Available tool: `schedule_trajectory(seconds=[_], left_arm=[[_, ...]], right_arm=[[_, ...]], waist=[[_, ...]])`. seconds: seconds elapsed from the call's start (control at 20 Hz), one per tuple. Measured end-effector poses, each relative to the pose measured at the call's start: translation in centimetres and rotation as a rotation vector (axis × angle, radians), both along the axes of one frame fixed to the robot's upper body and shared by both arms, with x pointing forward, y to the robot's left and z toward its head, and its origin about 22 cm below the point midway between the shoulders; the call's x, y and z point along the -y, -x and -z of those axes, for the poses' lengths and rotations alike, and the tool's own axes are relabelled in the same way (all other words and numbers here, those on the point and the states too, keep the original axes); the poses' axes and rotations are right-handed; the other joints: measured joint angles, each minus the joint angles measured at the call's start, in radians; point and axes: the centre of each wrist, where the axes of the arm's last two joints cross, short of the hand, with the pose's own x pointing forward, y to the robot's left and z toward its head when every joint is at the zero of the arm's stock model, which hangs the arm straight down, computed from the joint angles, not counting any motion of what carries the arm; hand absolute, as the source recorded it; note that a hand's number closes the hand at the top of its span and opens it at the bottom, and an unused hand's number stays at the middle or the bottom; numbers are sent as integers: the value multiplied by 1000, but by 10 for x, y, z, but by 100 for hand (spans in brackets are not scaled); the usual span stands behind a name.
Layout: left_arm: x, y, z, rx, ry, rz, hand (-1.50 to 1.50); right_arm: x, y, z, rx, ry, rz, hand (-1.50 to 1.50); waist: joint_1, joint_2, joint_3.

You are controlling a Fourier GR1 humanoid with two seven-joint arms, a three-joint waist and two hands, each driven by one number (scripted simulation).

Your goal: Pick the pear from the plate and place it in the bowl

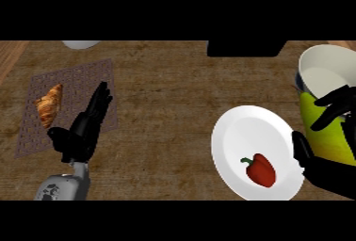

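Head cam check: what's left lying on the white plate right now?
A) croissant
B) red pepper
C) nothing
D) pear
B: a red pepper with a green stem lies on the white plate; the croissant sits on the mat at the left, and the right hand curls round the pear beside the bowl.

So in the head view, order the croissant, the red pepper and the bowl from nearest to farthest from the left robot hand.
Measured from the left robot hand:
1. Croissant, just to its left on the woven mat.
2. Red pepper, to its right on the white plate.
3. Bowl, far right, near the right robot hand, which is curled round the pear.
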Motion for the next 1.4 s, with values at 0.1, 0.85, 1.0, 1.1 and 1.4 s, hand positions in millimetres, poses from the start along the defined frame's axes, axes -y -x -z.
schedule_trajectory(seconds=[0.1,0.85,1.0,1.1,1.4], left_arm=[[-1,-2,2,0,0,3,0],[5,0,5,2,-6,12,0],[6,-4,0,0,-3,12,0],[9,-4,0,-2,-3,18,0],[5,-9,-6,7,0,17,0]], right_arm=[[2,-5,-19,4,5,35,150],[50,-94,-67,-54,131,275,150],[67,-109,-59,-63,222,336,150],[82,-120,-51,-71,262,366,150],[123,-153,-11,-100,301,440,150]], waist=[[1,1,0],[11,5,1],[12,7,1],[13,7,1],[17,8,2]])
